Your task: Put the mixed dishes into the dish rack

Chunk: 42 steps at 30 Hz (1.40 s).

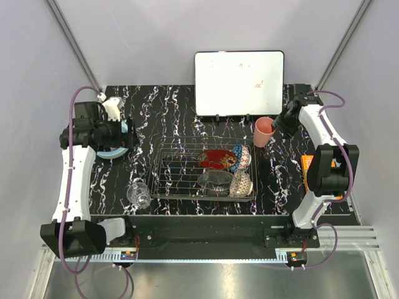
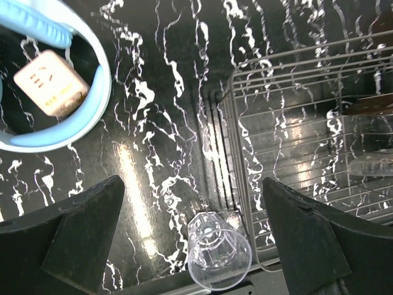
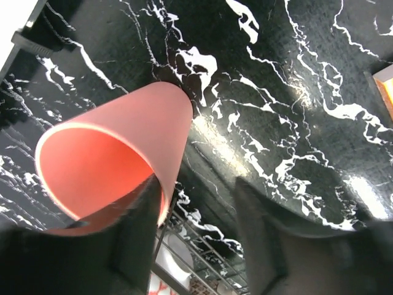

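The chrome wire dish rack point(image 1: 181, 177) stands mid-table and holds a red bowl point(image 1: 217, 159), a blue patterned bowl point(image 1: 239, 157), a beige lattice bowl point(image 1: 242, 184) and a clear glass bowl point(image 1: 215, 180). A pink cup point(image 1: 263, 131) point(image 3: 116, 147) is at the rack's far right corner. My right gripper point(image 1: 275, 126) point(image 3: 198, 187) straddles its wall: one finger is inside the cup, the other stands apart outside. A small clear glass point(image 1: 138, 194) point(image 2: 218, 258) stands left of the rack point(image 2: 295, 135). My left gripper point(image 1: 123, 134) point(image 2: 191, 184) hangs open above the table beside it, holding nothing.
A light blue tub point(image 1: 116, 148) point(image 2: 92, 110) lies under the left arm at the far left. A white board point(image 1: 239, 83) stands upright behind the rack. An orange object point(image 1: 307, 165) sits by the right arm near the table's right edge.
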Each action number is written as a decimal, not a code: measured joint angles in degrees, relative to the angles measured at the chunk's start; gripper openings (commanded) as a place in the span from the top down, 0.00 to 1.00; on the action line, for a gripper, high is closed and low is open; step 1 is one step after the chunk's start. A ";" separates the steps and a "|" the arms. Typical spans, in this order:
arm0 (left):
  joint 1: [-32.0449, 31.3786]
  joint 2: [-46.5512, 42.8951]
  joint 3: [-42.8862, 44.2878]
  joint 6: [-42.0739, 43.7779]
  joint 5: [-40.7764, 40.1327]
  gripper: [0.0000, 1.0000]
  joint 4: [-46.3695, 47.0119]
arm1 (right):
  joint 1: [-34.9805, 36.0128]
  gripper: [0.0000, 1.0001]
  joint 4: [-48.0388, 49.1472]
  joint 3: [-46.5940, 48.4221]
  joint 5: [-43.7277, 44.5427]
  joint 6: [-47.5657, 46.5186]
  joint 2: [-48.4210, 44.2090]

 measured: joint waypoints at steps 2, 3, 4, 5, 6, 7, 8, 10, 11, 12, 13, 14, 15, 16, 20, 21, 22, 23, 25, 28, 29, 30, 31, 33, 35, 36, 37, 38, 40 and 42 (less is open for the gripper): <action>-0.39 0.90 -0.02 0.02 -0.74 0.01 -0.35 | 0.00 0.75 0.55 -0.24 0.22 0.13 0.90; -0.57 1.20 -0.02 0.02 -1.03 0.01 -0.52 | 0.00 0.76 0.72 -0.42 0.44 0.48 1.38; -0.76 1.31 -0.02 0.02 -1.29 0.01 -0.63 | 0.00 0.77 0.79 -0.59 0.76 0.44 1.77; -0.98 1.36 -0.02 0.02 -1.46 0.01 -0.70 | 0.00 0.78 0.85 -0.74 1.11 0.44 2.05; -1.38 1.33 0.00 0.02 -1.77 0.01 -0.79 | 0.00 0.80 0.87 -0.79 1.42 0.48 2.43; -1.62 1.33 0.00 0.00 -2.05 0.01 -0.83 | 0.00 0.82 0.98 -0.79 1.46 0.46 2.78; -1.86 1.33 0.00 0.00 -2.34 0.01 -0.87 | 0.00 0.86 1.11 -0.79 1.44 0.46 3.08; -2.23 1.33 0.00 -0.04 -2.58 0.01 -0.94 | 0.00 1.00 1.33 -0.81 1.44 0.42 3.48; -2.40 1.33 0.11 -0.07 -2.60 0.01 -1.01 | 0.00 1.00 1.53 -0.81 1.40 0.42 3.61; -2.60 1.33 0.24 -0.13 -2.62 0.01 -1.03 | 0.00 1.00 1.81 -0.81 1.38 0.46 3.65; -2.80 1.33 0.46 -0.22 -2.67 0.01 -1.11 | 0.00 1.00 1.95 -0.81 1.29 0.35 3.65; -3.02 1.33 0.70 -0.24 -2.75 0.01 -1.27 | 0.00 1.00 2.03 -0.81 1.22 0.42 3.65; -3.21 1.33 1.03 -0.28 -2.89 0.01 -1.40 | 0.00 1.00 2.10 -0.79 1.14 0.42 3.65; -3.58 1.29 1.38 -0.28 -3.39 0.01 -1.51 | 0.09 1.00 2.16 -0.79 1.03 0.37 3.61; -6.03 1.14 3.91 0.07 -7.56 0.01 -2.36 | 2.62 1.00 1.95 -0.55 2.16 -0.83 1.31; -6.25 1.14 4.79 0.07 -8.00 0.01 -2.60 | 3.67 1.00 1.90 -0.28 1.86 -1.11 -0.46; -6.36 1.14 6.21 0.04 -8.20 0.01 -3.06 | 4.50 1.00 2.03 0.17 0.96 -1.31 -2.80; -6.36 1.16 8.48 -0.13 -8.11 0.01 -3.87 | 5.29 1.00 2.69 0.63 -0.61 -1.40 -5.68; -6.27 1.16 12.33 -0.59 -6.05 0.01 -4.72 | 5.86 1.00 5.97 0.98 -5.57 -1.16 -12.04; -6.25 0.96 18.43 -2.10 0.37 0.01 -4.96 | 5.66 1.00 22.29 -5.09 -19.28 4.02 -25.77; -6.29 0.61 19.71 -2.64 2.71 0.01 -4.42 | 5.66 1.00 26.69 -7.21 -22.36 5.97 -28.87; -6.29 0.07 20.55 -3.32 5.22 0.01 -3.82 | 6.01 1.00 33.83 -10.71 -26.86 8.83 -32.39; -6.29 -0.57 20.96 -3.98 7.80 0.01 -3.06 | 6.43 1.00 37.88 -12.70 -29.92 11.23 -34.23; -6.29 -2.05 21.14 -6.67 13.57 0.01 -0.96 | 8.41 1.00 51.19 -18.05 -37.44 18.10 -36.76; -6.29 -3.17 21.05 -10.54 19.98 0.01 2.12 | 11.15 1.00 60.85 -21.99 -41.79 24.22 -35.95; -6.29 -3.39 20.96 -12.44 22.82 0.01 3.82 | 12.76 1.00 66.18 -24.35 -43.58 27.17 -35.12; -6.29 -3.45 20.76 -15.02 26.51 0.01 6.45 | 14.64 1.00 70.27 -26.53 -44.89 30.16 -33.55; -6.29 -3.39 20.20 -18.75 30.69 0.01 10.19 | 16.37 1.00 73.18 -28.37 -45.79 32.72 -31.78; -6.29 -2.82 18.45 -24.61 37.09 0.01 16.52 | 19.39 1.00 76.63 -30.82 -47.06 36.61 -28.46; -6.21 -2.40 14.84 -32.37 43.12 0.01 25.03 | 21.86 1.00 78.34 -31.34 -47.95 39.19 -26.18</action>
